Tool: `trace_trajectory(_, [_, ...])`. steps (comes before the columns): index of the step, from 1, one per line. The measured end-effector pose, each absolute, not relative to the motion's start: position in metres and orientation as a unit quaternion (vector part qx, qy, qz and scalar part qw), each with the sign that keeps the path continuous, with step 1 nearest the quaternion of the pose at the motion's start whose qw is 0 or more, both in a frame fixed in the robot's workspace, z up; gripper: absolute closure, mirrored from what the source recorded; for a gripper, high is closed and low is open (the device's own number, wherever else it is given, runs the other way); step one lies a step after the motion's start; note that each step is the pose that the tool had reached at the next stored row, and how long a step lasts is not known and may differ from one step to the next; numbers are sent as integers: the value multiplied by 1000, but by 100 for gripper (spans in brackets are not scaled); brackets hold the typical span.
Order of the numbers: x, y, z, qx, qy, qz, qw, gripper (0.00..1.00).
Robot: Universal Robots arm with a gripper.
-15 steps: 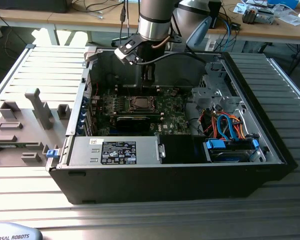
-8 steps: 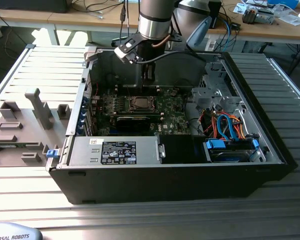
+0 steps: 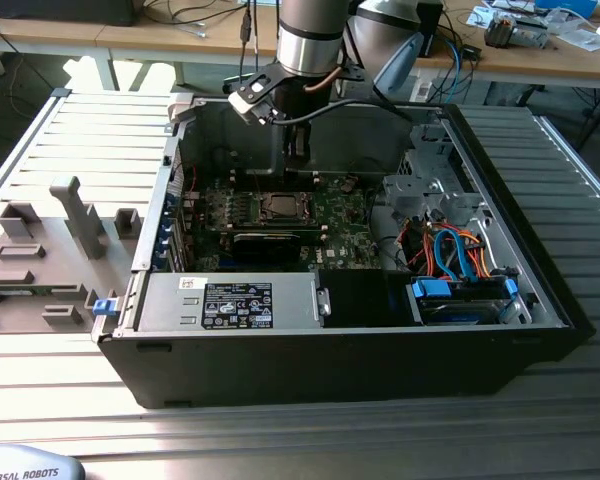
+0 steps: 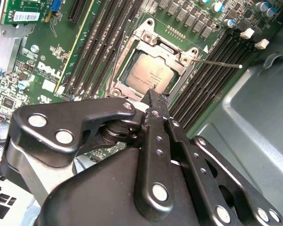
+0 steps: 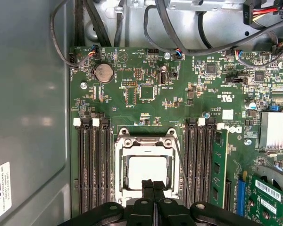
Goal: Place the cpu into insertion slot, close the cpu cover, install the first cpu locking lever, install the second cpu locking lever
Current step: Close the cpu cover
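Observation:
The cpu [image 4: 151, 74] [image 5: 146, 171], a dull silver square, lies in the insertion slot [image 5: 119, 165] on the green board. The cpu cover [image 4: 146, 38] [image 5: 146, 141] lies flat over it, and the chip shows through its window. A thin wire lever [image 4: 219, 63] [image 5: 181, 168] sticks out from one side of the socket across the memory slots. My gripper [image 4: 153, 95] [image 5: 153, 184] is shut with nothing in it, its tips just above the edge of the socket. In the exterior view the gripper [image 3: 297, 152] hangs inside the open computer case, above the socket [image 3: 277, 208].
Black memory slots [image 5: 92, 165] flank the socket on both sides. A green card [image 5: 273, 193] and a finned heat sink [image 5: 276, 129] stand nearby. Cables [image 5: 179, 28] run along the case wall [image 5: 28, 94]. A grey fixture [image 3: 50, 250] lies at the exterior view's left.

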State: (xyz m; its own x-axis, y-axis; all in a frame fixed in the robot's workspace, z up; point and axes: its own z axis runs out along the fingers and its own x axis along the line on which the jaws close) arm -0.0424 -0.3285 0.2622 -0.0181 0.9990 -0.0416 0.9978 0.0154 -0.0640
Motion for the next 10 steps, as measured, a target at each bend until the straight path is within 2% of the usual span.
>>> trace_trajectory(10, [-42, -329, 267, -701, -713, 37, 8, 89])
